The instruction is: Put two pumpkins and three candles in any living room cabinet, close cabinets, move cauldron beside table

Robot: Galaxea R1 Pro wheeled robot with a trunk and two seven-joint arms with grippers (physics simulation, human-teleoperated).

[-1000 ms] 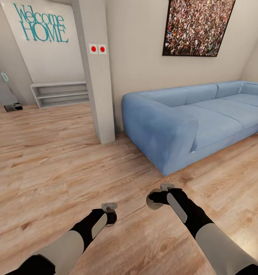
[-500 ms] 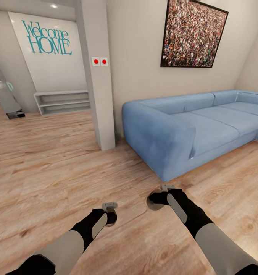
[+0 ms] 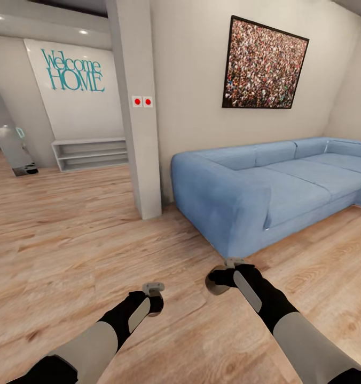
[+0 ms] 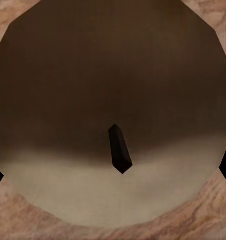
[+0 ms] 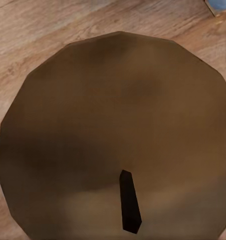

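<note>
I've got a candle [image 4: 113, 125] clamped in the left gripper [image 3: 154, 298] and another in the right gripper [image 3: 223, 280]; the cabinet's nowhere around, so stowing's all ahead.

Both arms stretched forward and down, black forearms with grey panels, wrists bent toward each other. Left gripper [image 3: 155, 298] low and nearer the body, closed around a candle [image 4: 113, 120]. Right gripper [image 3: 219, 280] further forward, likewise clamped on a second candle [image 5: 118, 135], wick facing its wrist camera.
</note>
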